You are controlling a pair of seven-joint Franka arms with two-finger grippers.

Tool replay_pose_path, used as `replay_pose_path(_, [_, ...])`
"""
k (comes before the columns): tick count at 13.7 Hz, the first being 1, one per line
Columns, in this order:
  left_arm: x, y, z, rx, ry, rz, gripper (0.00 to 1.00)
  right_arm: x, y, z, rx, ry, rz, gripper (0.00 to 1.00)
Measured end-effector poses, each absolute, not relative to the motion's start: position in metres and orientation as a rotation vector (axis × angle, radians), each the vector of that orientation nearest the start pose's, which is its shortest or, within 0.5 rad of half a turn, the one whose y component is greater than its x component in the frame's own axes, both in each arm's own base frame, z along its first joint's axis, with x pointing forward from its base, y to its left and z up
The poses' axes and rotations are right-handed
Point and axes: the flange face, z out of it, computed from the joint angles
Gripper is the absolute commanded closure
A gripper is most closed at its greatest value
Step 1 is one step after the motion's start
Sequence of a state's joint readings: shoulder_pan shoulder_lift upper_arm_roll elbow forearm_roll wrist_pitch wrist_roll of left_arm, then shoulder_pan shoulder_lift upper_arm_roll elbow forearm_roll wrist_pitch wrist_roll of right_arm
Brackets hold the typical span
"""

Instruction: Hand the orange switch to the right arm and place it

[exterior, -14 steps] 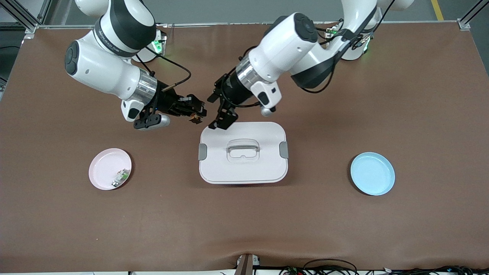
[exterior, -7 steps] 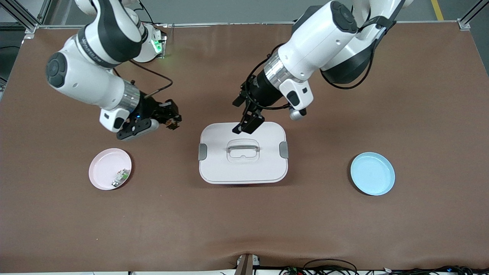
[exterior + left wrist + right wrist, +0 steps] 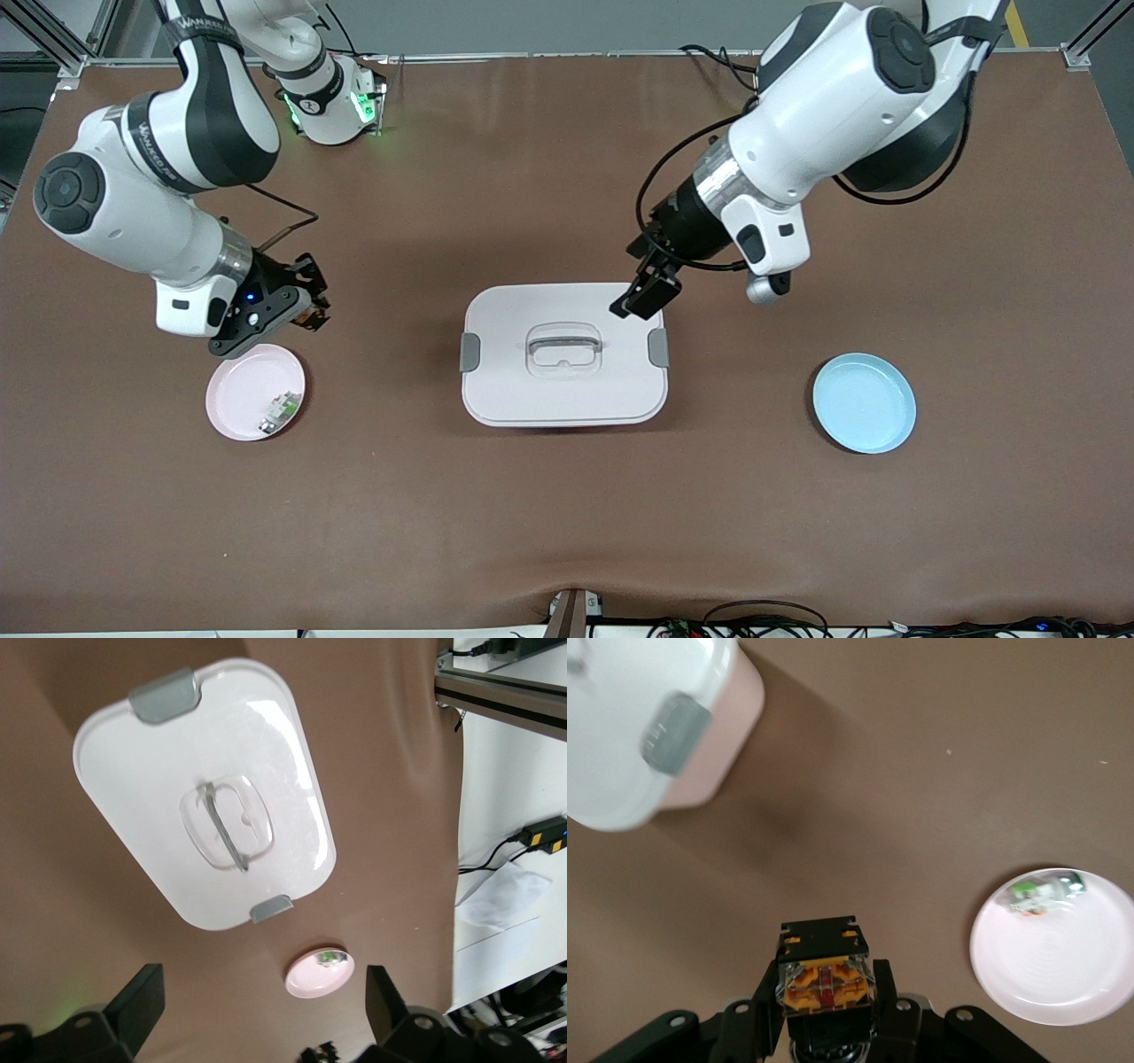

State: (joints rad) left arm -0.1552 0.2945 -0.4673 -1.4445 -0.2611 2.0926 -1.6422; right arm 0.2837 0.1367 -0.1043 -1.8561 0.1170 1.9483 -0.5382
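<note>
covering the whole work area is a brown table (image 3: 567,496), with a grey floor and aluminium frame posts showing past the edge where the arm bases stand, and cables trailing along the edge nearest the front camera. a white lidded box (image 3: 563,354) with grey side clips and a clear handle sits at the middle of the table. a pink plate (image 3: 239,403) lies toward the right arm's end and carries a small white-and-green component (image 3: 278,411); a blue plate (image 3: 864,401) lies toward the left arm's end, well apart from the box.

the right arm (image 3: 151,204) bends down from its base and angles its wrist high over the bare table just beside the pink plate's rim. the left arm (image 3: 833,97) reaches in from its end with its forearm sloping down toward the box.

the right gripper (image 3: 310,312) has its fingers (image 3: 884,985) clamped together on the orange switch (image 3: 822,978), a black block with an orange and red face, held in the air over the table near the pink plate. the left gripper (image 3: 645,296) hangs over the box's corner at the left arm's end, its fingers (image 3: 142,1001) spread wide apart and holding nothing.
</note>
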Motion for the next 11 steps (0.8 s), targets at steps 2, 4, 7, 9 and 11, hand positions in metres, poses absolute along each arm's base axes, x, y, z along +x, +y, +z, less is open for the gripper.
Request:
replay_pose_path(2, [0.569,-0.352,0.586,2.314,1.305,-0.211,0.0,0.586,0.102,0.431,-2.871,-1.174,0.084,1.0])
replay_pose_path(4, [0.576,-0.327,0.588,2.406,1.203,-0.195,0.0,0.592,0.087,0.419,-2.86,-1.306,0.12,1.0])
replay_pose_path(7, [0.59,-0.282,0.58,2.515,1.081,-0.199,0.0,0.604,0.057,0.403,-2.807,-1.481,0.118,1.0])
replay_pose_path(9, [0.598,-0.255,0.575,2.592,0.988,-0.188,0.0,0.612,0.031,0.393,-2.753,-1.591,0.098,1.0])
replay_pose_path(11, [0.6,-0.237,0.574,2.709,0.857,-0.131,0.0,0.618,0.009,0.38,-2.716,-1.659,0.091,1.0])
